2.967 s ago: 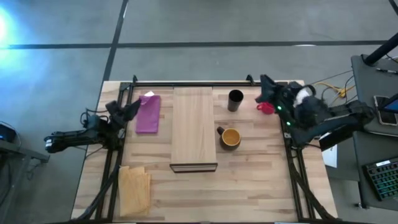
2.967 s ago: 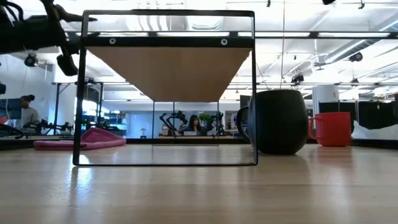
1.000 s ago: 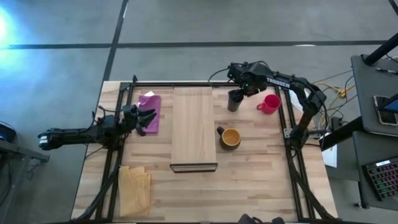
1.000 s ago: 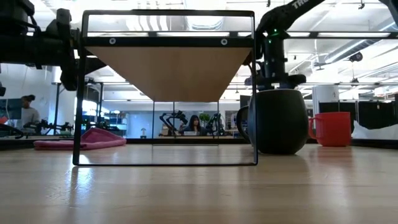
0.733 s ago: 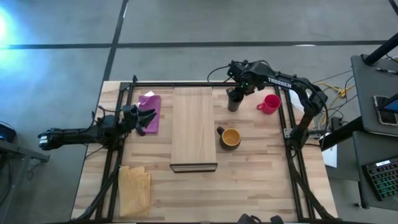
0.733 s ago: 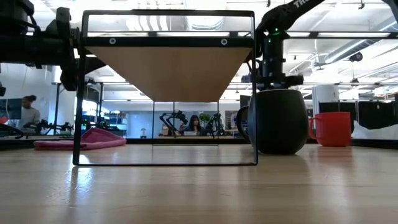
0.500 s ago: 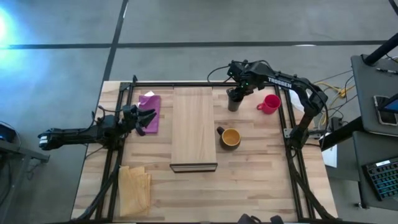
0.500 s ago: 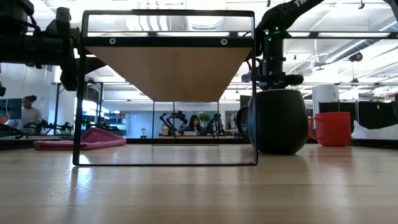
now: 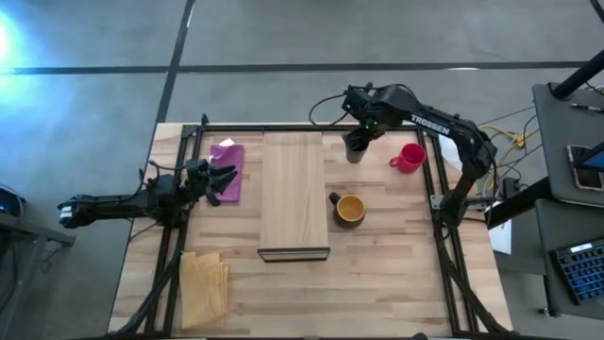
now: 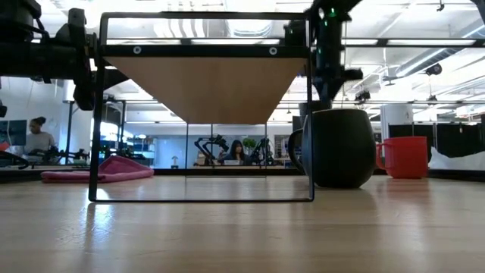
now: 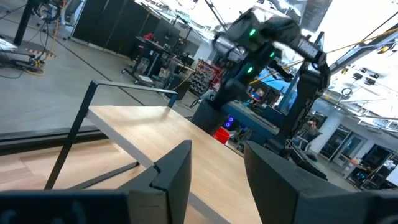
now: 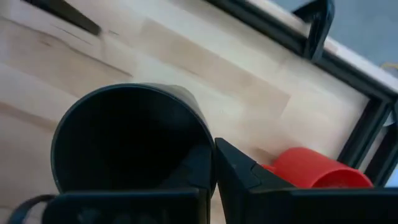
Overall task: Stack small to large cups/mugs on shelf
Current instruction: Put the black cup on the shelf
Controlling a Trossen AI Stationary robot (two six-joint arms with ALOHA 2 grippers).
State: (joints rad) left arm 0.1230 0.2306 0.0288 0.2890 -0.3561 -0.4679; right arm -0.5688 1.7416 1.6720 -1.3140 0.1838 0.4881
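The black tumbler (image 9: 353,151) is at the table's far side, right of the shelf (image 9: 294,189). My right gripper (image 9: 358,135) is above it and shut on its rim; the right wrist view looks down into its mouth (image 12: 124,143). In the low view the gripper (image 10: 331,74) is high behind the dark mug, which hides the tumbler's base. The dark mug with yellow inside (image 9: 350,209) stands on the table beside the shelf. The red mug (image 9: 410,157) stands farther right. My left gripper (image 9: 223,179) is open at the pink cloth (image 9: 226,170). My right gripper pinches the tumbler's rim wall (image 12: 208,146), with one finger (image 12: 196,171) inside the cup and the other (image 12: 239,171) outside. The fingers come from above, pointing down. The tumbler hangs below them, mouth up; whether its base is clear of the table does not show.
The shelf's dark wire frame (image 9: 294,253) stands at its near end and fills the low view (image 10: 204,106). A folded tan cloth (image 9: 205,288) lies at the near left. A black rail frame (image 9: 283,127) runs round the table's edges.
My right gripper has gone up and slightly toward the far edge, staying shut on the tumbler's rim. In the low view it stands clearly higher than half a second ago.
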